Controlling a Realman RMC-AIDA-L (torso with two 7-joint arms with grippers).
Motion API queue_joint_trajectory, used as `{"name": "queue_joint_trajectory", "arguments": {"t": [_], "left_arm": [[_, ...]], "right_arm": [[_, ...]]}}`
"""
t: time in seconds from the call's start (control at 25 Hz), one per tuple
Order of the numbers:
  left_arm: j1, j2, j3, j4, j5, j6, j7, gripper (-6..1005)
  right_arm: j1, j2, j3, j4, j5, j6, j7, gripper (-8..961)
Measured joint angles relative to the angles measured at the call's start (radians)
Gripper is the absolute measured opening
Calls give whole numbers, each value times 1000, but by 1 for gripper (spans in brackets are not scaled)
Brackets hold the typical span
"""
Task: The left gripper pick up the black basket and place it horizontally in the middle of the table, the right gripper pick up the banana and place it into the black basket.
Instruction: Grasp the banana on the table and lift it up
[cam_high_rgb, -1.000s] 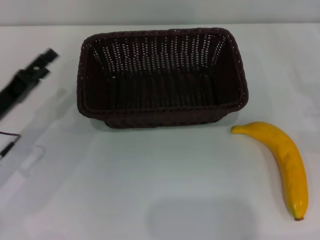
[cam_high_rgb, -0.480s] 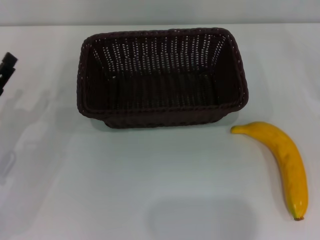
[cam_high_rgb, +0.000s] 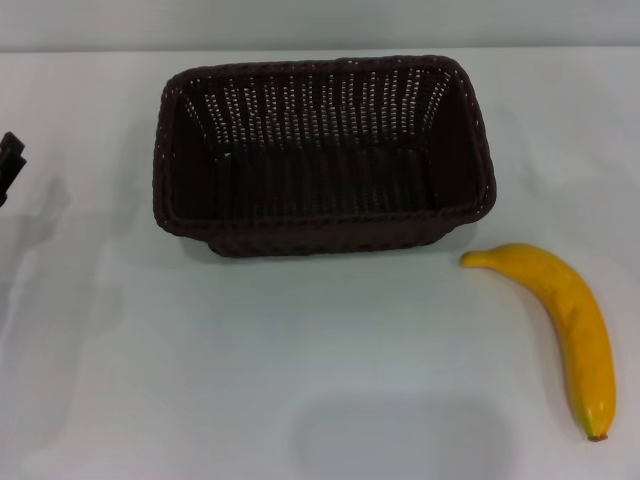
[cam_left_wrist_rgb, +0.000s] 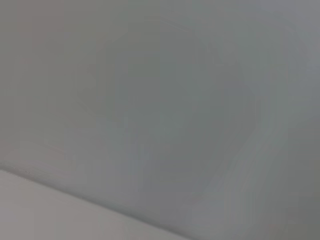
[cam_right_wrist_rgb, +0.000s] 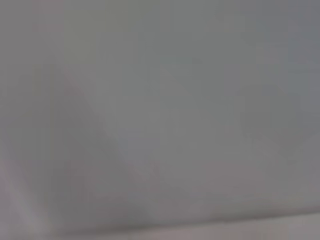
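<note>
The black basket (cam_high_rgb: 320, 155) stands upright and empty on the white table (cam_high_rgb: 250, 350), its long side across the view, in the middle towards the back. The banana (cam_high_rgb: 570, 325) lies on the table to the basket's right front, stem end towards the basket, apart from it. Only a black tip of my left gripper (cam_high_rgb: 9, 162) shows at the far left edge, well away from the basket and holding nothing. My right gripper is out of view. Both wrist views show only a blank grey surface with a paler strip along the bottom.
The table's back edge meets a pale wall behind the basket. A faint shadow lies on the table front of centre.
My left gripper has drawn back leftwards, from beside the basket's left end to almost out of the head view. The basket and the banana have not moved.
</note>
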Motion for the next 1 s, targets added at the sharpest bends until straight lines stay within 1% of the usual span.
{"name": "queue_joint_trajectory", "arguments": {"t": [0.08, 0.16, 0.2, 0.24, 0.28, 0.32, 0.36, 0.48, 0.52, 0.6, 0.72, 0.84, 1.0], "left_arm": [[0, -1, 0, -3, -13, 0, 20, 877], [-1, -2, 0, -18, -58, -6, 89, 876], [-1, -3, 0, -25, -80, -9, 120, 875], [-1, -3, 0, -29, -95, -9, 135, 875], [-2, -4, 0, -32, -107, -9, 145, 875], [-4, -4, 0, -34, -114, -9, 147, 874], [-6, -4, 0, -37, -117, -9, 148, 874], [-12, -3, 0, -45, -127, -3, 149, 872], [-14, -3, 0, -46, -133, 2, 149, 872], [-23, -3, 0, -47, -148, 18, 150, 872], [-34, -3, 0, -49, -158, 31, 151, 872], [-42, -2, 0, -49, -158, 31, 150, 872], [-53, -2, 0, -50, -159, 32, 149, 872]], "right_arm": [[0, 29, 0, -154, -185, -8, 106, 776], [6, 55, -2, -274, -337, -1, 209, 776], [11, 80, -6, -368, -450, 11, 281, 776], [13, 92, -9, -407, -493, 19, 306, 776], [17, 111, -16, -480, -572, 32, 345, 776], [17, 125, -39, -542, -640, 52, 387, 773], [18, 131, -69, -599, -691, 72, 431, 771], [25, 131, -181, -737, -783, 144, 549, 771], [31, 132, -231, -808, -831, 181, 607, 771], [33, 132, -282, -875, -887, 217, 667, 770], [40, 134, -412, -1004, -1005, 297, 772, 770], [46, 135, -536, -1065, -1049, 369, 848, 770], [58, 136, -665, -1061, -1081, 389, 911, 769]]}}
